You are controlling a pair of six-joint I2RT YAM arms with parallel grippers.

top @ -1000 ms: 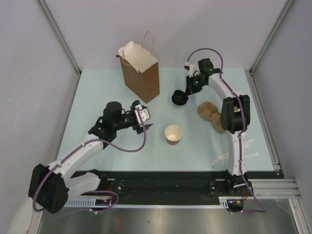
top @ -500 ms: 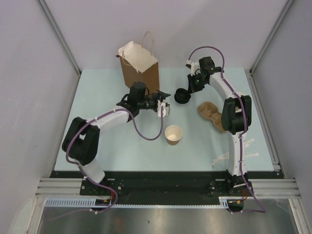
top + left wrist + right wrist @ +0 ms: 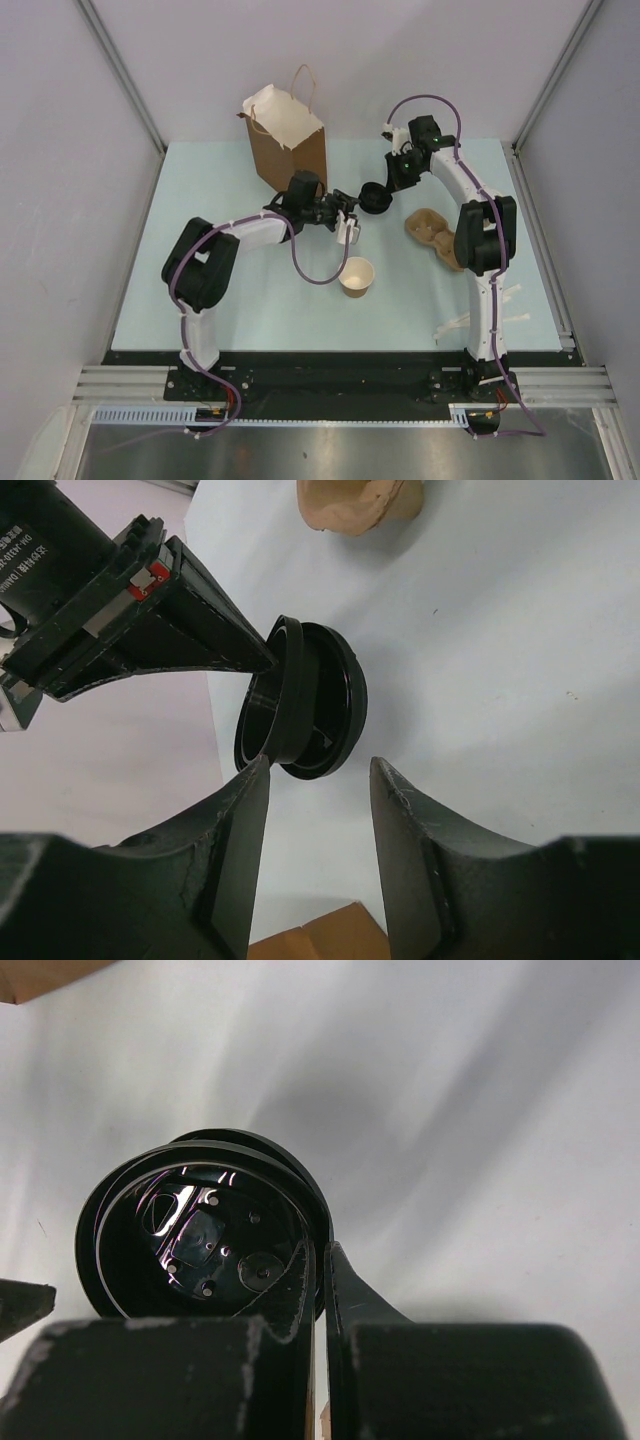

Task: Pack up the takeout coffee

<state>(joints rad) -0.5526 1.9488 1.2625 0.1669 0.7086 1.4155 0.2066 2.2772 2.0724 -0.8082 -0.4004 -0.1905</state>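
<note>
The takeout coffee is in two parts. Its tan paper cup (image 3: 356, 276) stands open on the table, without its lid. The black lid (image 3: 375, 198) hangs roughly level just above the table, and my right gripper (image 3: 393, 185) is shut on its rim (image 3: 322, 1260). In the left wrist view the lid (image 3: 305, 705) sits just beyond my left gripper (image 3: 320, 770), whose fingers stand apart with nothing between them. From above, my left gripper (image 3: 352, 215) points right at the lid, behind the cup.
The tall brown paper bag (image 3: 287, 150) stands open at the back left, close behind my left forearm. A brown pulp carrier tray (image 3: 432, 232) lies right of the lid, beside the right arm. White strips (image 3: 460, 322) lie near the right base.
My left arm has swung from the near left up and right to the lid, and its jaws have narrowed. The right gripper has kept hold of the lid, shifting it slightly.
</note>
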